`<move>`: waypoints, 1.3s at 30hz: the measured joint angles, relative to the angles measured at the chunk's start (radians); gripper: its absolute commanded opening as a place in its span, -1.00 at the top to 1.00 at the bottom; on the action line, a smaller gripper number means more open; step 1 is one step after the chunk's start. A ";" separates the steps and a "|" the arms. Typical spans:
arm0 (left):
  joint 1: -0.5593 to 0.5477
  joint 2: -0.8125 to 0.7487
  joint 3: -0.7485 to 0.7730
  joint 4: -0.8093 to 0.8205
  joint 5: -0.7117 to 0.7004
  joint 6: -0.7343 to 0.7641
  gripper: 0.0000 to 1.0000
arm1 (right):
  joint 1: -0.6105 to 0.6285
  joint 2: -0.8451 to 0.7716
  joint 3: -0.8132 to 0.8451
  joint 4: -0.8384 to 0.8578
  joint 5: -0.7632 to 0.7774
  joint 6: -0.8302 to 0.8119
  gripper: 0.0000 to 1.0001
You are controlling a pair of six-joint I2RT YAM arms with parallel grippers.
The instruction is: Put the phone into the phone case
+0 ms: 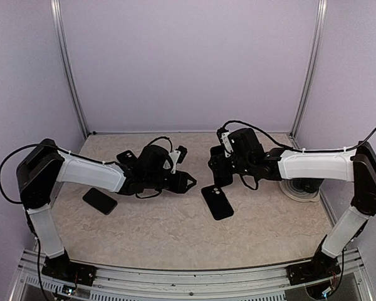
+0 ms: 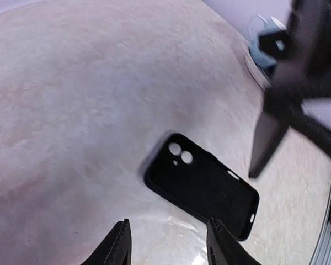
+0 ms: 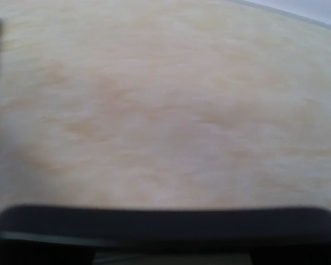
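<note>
**Case mid-table, one phone by the left edge, another in the right gripper**

The phone case (image 1: 217,202) lies flat near the middle of the tabletop (image 1: 175,241), a little toward the right edge. Its open side faces up, and the left wrist view shows the camera cut-outs at one end of the case (image 2: 201,185).

One phone (image 1: 100,200) lies flat close to the left edge, well apart from the case. It is just beside the forearm of the left arm (image 1: 91,172), and neither gripper touches it.

The left gripper (image 1: 187,181) is above the middle of the table and points toward the right edge, at the case. In its own camera the left gripper (image 2: 171,243) has its jaws spread with nothing between them, and the case lies just beyond the fingertips (image 2: 120,243).

The right gripper (image 1: 220,177) hangs over the far end of the case. From the left wrist it appears as a blurred dark shape, holding a phone whose lower end comes down just beside the case's long edge. I cannot tell whether it touches, but those jaws are apart.

The right wrist picture is blurred and shows only bare tabletop and a dark band (image 3: 165,229) across the bottom.

A white round object (image 1: 302,188) sits by the right edge.
</note>
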 measured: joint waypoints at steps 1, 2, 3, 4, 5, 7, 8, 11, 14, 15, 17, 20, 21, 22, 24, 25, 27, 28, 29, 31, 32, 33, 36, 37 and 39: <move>0.014 -0.008 -0.001 0.012 -0.020 -0.019 0.04 | 0.020 0.000 0.002 -0.002 -0.003 0.009 0.57; 0.023 -0.011 -0.001 0.018 -0.039 -0.034 0.04 | 0.037 0.000 0.002 -0.005 -0.008 0.017 0.58; 0.029 -0.012 -0.001 0.022 -0.062 -0.051 0.03 | 0.050 0.000 0.002 -0.011 -0.010 0.025 0.59; 0.032 -0.012 -0.001 0.019 -0.084 -0.066 0.03 | 0.059 0.002 0.002 -0.016 -0.011 0.035 0.59; 0.032 -0.011 -0.001 0.013 -0.105 -0.080 0.03 | 0.063 0.005 0.002 -0.017 -0.013 0.044 0.60; 0.035 -0.006 0.000 0.001 -0.140 -0.111 0.03 | 0.064 0.018 0.002 -0.016 -0.019 0.060 0.61; 0.037 -0.001 0.002 -0.004 -0.156 -0.126 0.03 | 0.064 0.031 0.002 -0.016 -0.024 0.070 0.61; 0.042 0.024 0.007 -0.013 -0.186 -0.159 0.02 | 0.066 0.082 0.005 -0.028 -0.037 0.093 0.60; 0.045 0.045 0.010 -0.026 -0.201 -0.174 0.01 | 0.072 0.141 0.024 -0.077 -0.046 0.112 0.62; 0.047 0.051 0.013 -0.032 -0.207 -0.175 0.01 | 0.075 0.154 0.033 -0.099 -0.048 0.120 0.63; 0.049 0.058 0.016 -0.038 -0.212 -0.176 0.00 | 0.077 0.172 0.049 -0.141 -0.054 0.134 0.66; 0.050 0.061 0.016 -0.040 -0.218 -0.176 0.00 | 0.080 0.174 0.054 -0.166 -0.057 0.151 0.67; 0.050 0.061 0.016 -0.041 -0.220 -0.176 0.00 | 0.081 0.174 0.054 -0.172 -0.057 0.156 0.66; 0.050 0.061 0.016 -0.040 -0.222 -0.176 0.00 | 0.082 0.174 0.054 -0.180 -0.056 0.161 0.65; 0.050 0.062 0.016 -0.041 -0.224 -0.176 -0.01 | 0.083 0.174 0.056 -0.193 -0.056 0.171 0.65; 0.050 0.063 0.017 -0.041 -0.224 -0.176 0.00 | 0.083 0.174 0.059 -0.200 -0.056 0.173 0.64; 0.050 0.068 0.023 -0.043 -0.223 -0.176 -0.01 | 0.085 0.174 0.068 -0.220 -0.057 0.175 0.64; 0.050 0.072 0.029 -0.043 -0.223 -0.175 -0.01 | 0.087 0.174 0.074 -0.232 -0.056 0.175 0.64; 0.050 0.075 0.034 -0.045 -0.223 -0.175 -0.01 | 0.090 0.174 0.081 -0.246 -0.056 0.174 0.63; 0.050 0.077 0.042 -0.050 -0.223 -0.174 -0.01 | 0.098 0.174 0.100 -0.274 -0.048 0.172 0.64; 0.050 0.078 0.045 -0.051 -0.223 -0.174 -0.01 | 0.102 0.174 0.106 -0.281 -0.045 0.171 0.64; 0.050 0.078 0.048 -0.052 -0.223 -0.172 -0.01 | 0.105 0.174 0.111 -0.286 -0.043 0.171 0.64; 0.050 0.078 0.050 -0.053 -0.224 -0.172 -0.01 | 0.108 0.174 0.101 -0.278 -0.052 0.172 0.63; 0.050 0.078 0.050 -0.054 -0.223 -0.172 -0.01 | 0.109 0.174 0.091 -0.271 -0.057 0.174 0.63; 0.050 0.078 0.050 -0.056 -0.224 -0.171 -0.01 | 0.108 0.174 0.076 -0.258 -0.062 0.175 0.63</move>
